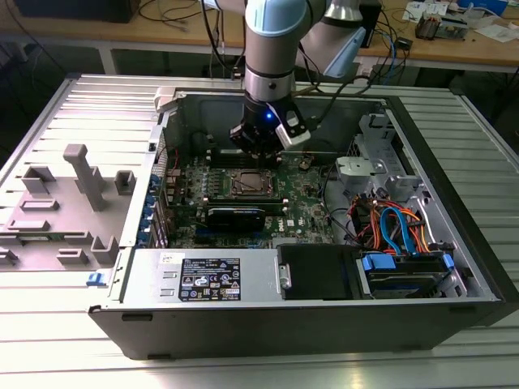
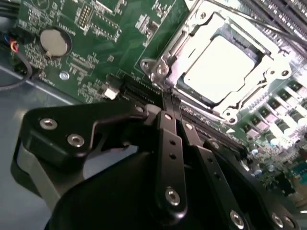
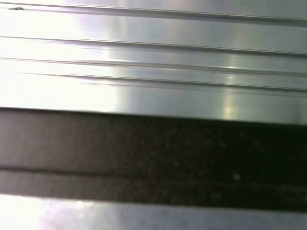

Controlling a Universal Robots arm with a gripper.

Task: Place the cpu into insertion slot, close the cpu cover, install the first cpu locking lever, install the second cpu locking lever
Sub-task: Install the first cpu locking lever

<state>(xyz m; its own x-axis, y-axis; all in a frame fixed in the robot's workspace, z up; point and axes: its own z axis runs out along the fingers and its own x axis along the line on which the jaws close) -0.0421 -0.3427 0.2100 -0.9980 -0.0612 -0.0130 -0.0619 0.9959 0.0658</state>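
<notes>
The cpu (image 2: 225, 67), a pale square chip, lies flat in the insertion slot (image 1: 249, 185) on the green motherboard. The cpu cover (image 2: 178, 48), a silvery frame with a square window, lies down around the chip. My gripper (image 2: 167, 104) is shut, its black fingers (image 2: 169, 139) pressed together with nothing between them. Their tips sit just off the near corner of the socket frame. In the exterior view my gripper (image 1: 258, 152) hangs over the board just behind the socket. I cannot tell how the locking levers stand.
A round coin battery (image 2: 54, 42) sits on the board away from the socket. Memory slots (image 2: 283, 24) run along the socket's far side. A black card (image 1: 235, 215), the power supply (image 1: 203, 279) and coloured cables (image 1: 393, 227) crowd the case. A grey fixture (image 1: 81, 182) stands outside.
</notes>
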